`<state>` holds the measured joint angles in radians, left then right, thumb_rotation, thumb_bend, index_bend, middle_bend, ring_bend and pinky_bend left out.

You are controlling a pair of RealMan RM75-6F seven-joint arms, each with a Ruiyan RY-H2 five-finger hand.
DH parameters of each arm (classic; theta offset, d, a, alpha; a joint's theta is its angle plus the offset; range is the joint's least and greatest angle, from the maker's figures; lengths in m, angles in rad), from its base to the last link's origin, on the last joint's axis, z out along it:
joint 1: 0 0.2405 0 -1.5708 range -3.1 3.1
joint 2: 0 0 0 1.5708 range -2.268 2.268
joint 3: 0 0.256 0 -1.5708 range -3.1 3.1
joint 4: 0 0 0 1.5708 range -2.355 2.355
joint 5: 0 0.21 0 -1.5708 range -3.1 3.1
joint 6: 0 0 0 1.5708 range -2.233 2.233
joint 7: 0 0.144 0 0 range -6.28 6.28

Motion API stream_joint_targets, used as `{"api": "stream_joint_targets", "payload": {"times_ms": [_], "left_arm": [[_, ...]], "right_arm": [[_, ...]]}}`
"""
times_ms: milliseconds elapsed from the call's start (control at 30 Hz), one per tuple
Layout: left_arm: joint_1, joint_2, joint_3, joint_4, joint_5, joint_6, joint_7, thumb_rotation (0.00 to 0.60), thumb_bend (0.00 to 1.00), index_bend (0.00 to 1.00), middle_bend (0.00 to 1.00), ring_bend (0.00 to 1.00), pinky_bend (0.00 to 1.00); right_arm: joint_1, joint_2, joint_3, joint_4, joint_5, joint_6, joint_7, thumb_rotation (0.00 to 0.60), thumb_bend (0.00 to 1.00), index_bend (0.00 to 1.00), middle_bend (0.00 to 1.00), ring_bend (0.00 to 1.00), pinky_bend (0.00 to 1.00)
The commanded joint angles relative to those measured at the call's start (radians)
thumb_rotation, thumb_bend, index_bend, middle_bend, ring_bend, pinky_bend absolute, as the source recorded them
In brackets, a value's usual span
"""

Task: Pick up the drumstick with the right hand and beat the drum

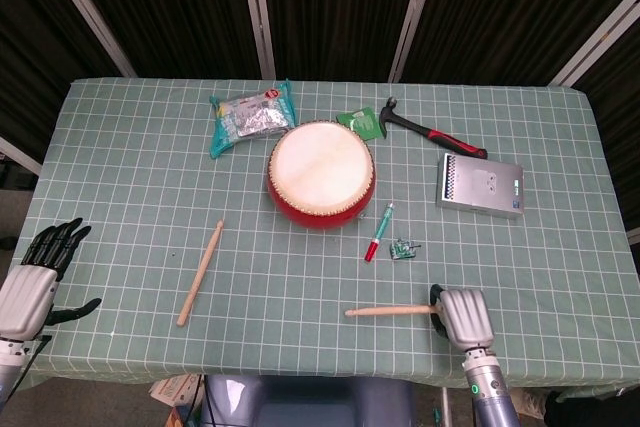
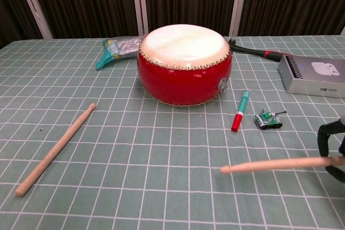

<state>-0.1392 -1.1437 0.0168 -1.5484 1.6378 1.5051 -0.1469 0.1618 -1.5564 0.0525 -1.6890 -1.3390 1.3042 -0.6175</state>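
Observation:
A red drum (image 1: 320,175) (image 2: 184,64) with a pale skin stands upright near the table's middle. My right hand (image 1: 461,315) (image 2: 335,146) sits at the near right edge and grips the butt of a wooden drumstick (image 1: 388,311) (image 2: 275,165). That stick is off the cloth, pointing left, its tip well short of the drum. A second drumstick (image 1: 201,271) (image 2: 55,148) lies flat on the cloth to the left. My left hand (image 1: 40,272) hangs off the table's near left corner, fingers spread and holding nothing.
A red-green marker (image 1: 378,231) and a small green circuit board lie right of the drum. A grey box (image 1: 480,186), a hammer (image 1: 432,131), a green packet (image 1: 360,122) and a foil snack bag (image 1: 251,115) lie further back.

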Motion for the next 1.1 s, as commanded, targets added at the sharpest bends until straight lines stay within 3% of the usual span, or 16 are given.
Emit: {"api": "stream_joint_targets", "payload": {"times_ms": [33, 333, 567, 1100], "left_arm": [[0.001, 0.0, 0.0, 0.001, 0.001, 0.002, 0.0, 0.6, 0.0, 0.0, 0.0, 0.0, 0.05], [0.002, -0.002, 0.0, 0.0, 0.004, 0.007, -0.003, 0.6, 0.0, 0.0, 0.0, 0.0, 0.05], [-0.001, 0.001, 0.002, -0.005, 0.006, 0.002, -0.005, 0.6, 0.0, 0.0, 0.0, 0.0, 0.05], [-0.006, 0.026, 0.01, -0.024, 0.003, -0.019, -0.047, 0.6, 0.0, 0.0, 0.0, 0.0, 0.05]], "right_arm": [[0.006, 0.079, 0.053, -0.098, 0.016, 0.033, 0.032, 0.6, 0.56, 0.93, 0.97, 1.0, 0.97], [0.012, 0.24, 0.161, -0.22, 0.089, 0.065, 0.114, 0.6, 0.56, 0.95, 0.98, 1.0, 0.97], [0.048, 0.33, 0.242, -0.246, 0.178, 0.047, 0.148, 0.6, 0.56, 0.98, 0.99, 1.0, 0.98], [0.263, 0.312, 0.35, -0.222, 0.369, -0.038, -0.004, 0.6, 0.56, 1.0, 1.0, 1.0, 0.98]]}}
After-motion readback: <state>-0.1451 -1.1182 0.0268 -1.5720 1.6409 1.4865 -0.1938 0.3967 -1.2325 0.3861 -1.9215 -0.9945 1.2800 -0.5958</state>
